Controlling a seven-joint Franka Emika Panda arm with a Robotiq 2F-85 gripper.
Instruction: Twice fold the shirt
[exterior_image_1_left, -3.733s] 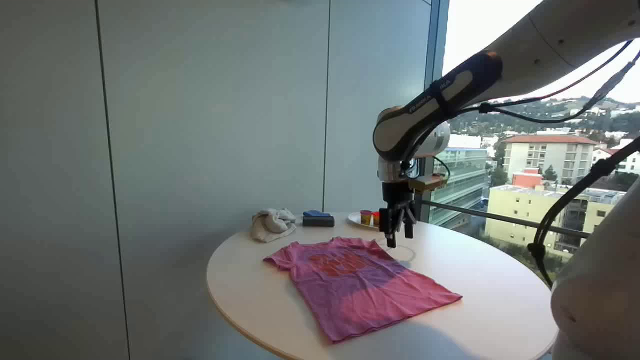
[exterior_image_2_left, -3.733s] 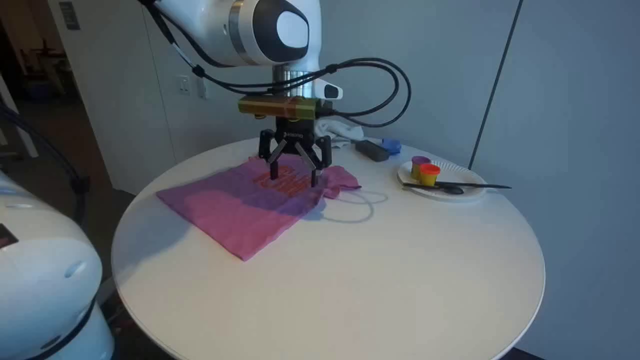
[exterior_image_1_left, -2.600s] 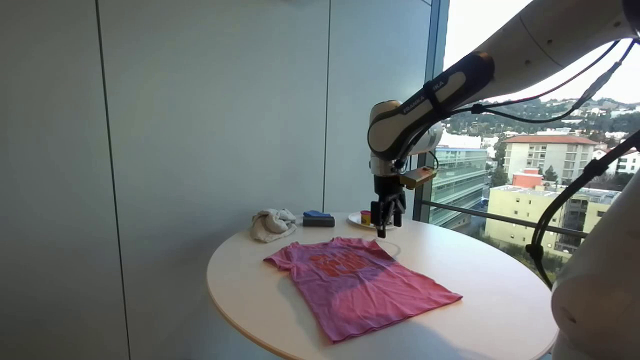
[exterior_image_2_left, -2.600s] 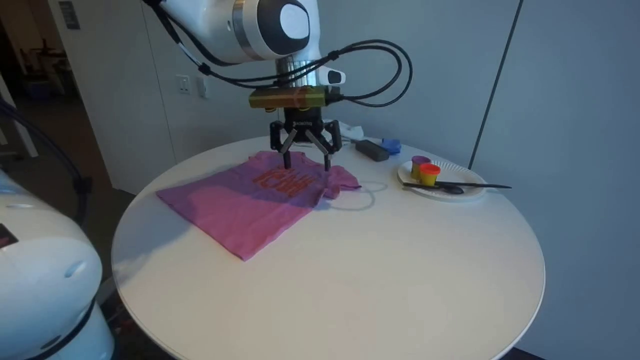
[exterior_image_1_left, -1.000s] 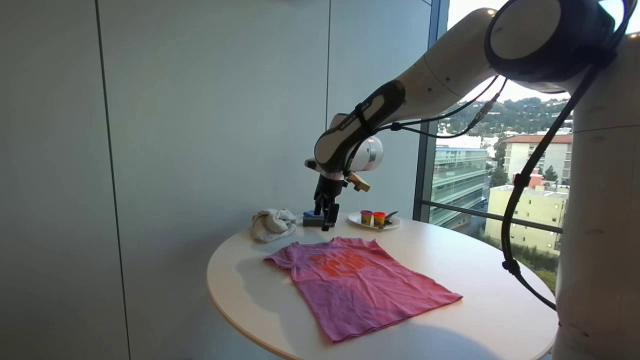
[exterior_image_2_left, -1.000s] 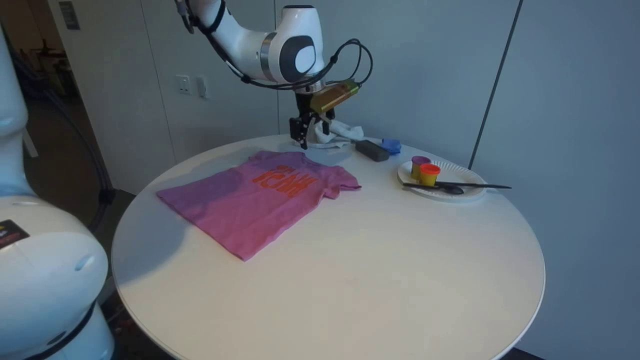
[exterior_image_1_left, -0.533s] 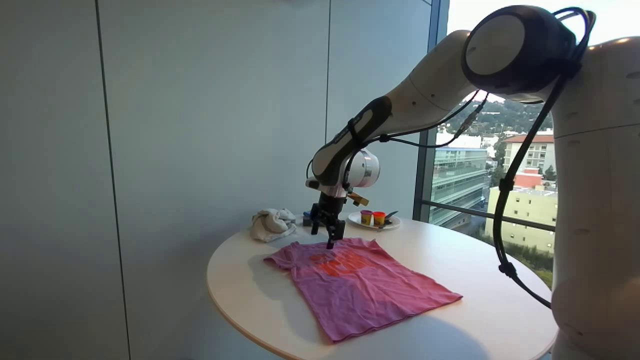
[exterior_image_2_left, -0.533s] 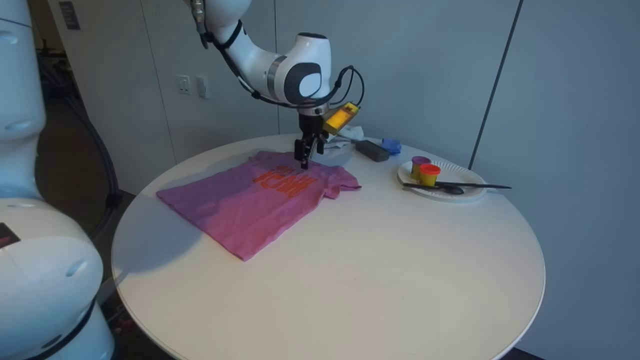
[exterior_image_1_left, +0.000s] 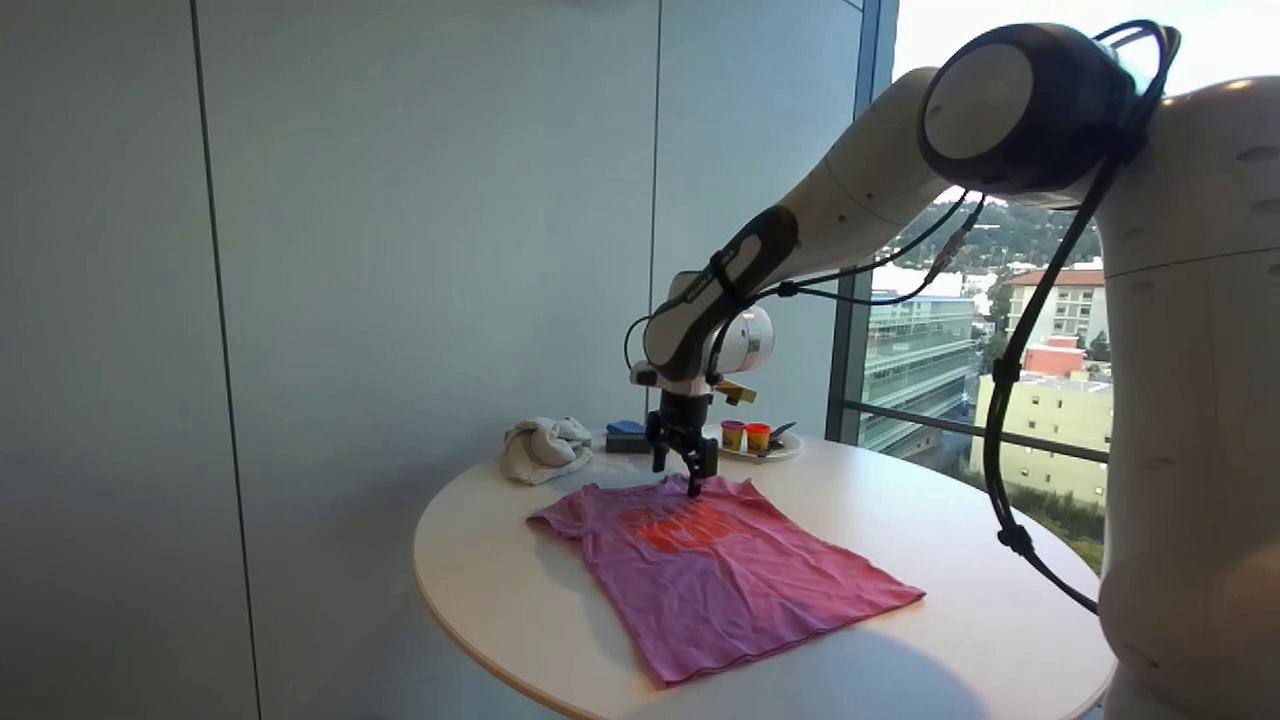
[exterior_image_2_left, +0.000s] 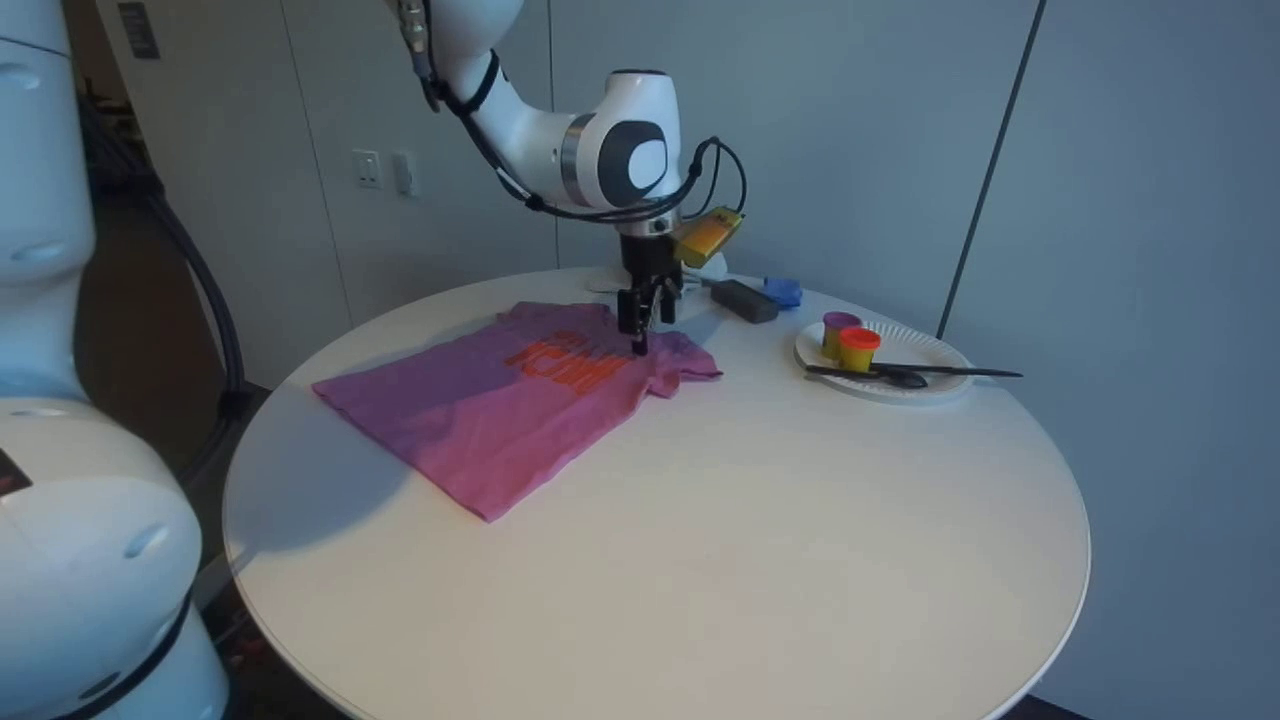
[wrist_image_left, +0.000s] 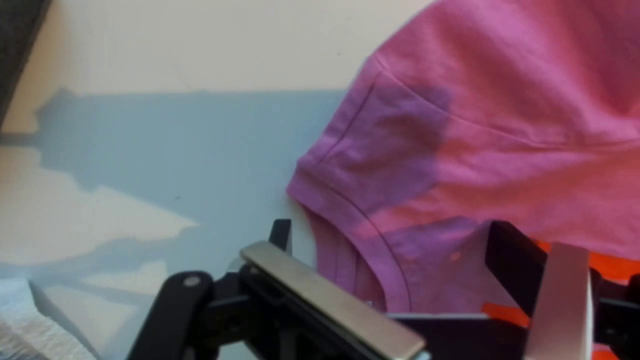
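The pink-magenta shirt (exterior_image_1_left: 760, 590) lies spread flat on the round white table, front side up, with an orange-red print on its chest. It also shows in an exterior view (exterior_image_2_left: 480, 430) and in the wrist view (wrist_image_left: 500, 110). My gripper (exterior_image_1_left: 676, 478) is open and empty, low at the collar end of the shirt; it also shows in an exterior view (exterior_image_2_left: 653, 334). In the wrist view the gripper's (wrist_image_left: 393, 237) fingers stand apart across the neckline: one over bare table beyond the collar, the other over the chest near the print. I cannot tell whether a fingertip touches the cloth.
Beyond the collar stand a crumpled whitish cloth (exterior_image_1_left: 545, 450), a dark box (exterior_image_2_left: 743, 300) and a blue item (exterior_image_2_left: 783, 291). A paper plate (exterior_image_2_left: 925, 348) carries two small tubs (exterior_image_2_left: 858, 350) and dark cutlery (exterior_image_2_left: 960, 371). A wall stands behind the round table (exterior_image_2_left: 760, 560).
My gripper has moved from above the shirt's side to the collar end, turned about its axis and come lower. In the last half second it has shifted sideways along the collar. The shirt has not moved.
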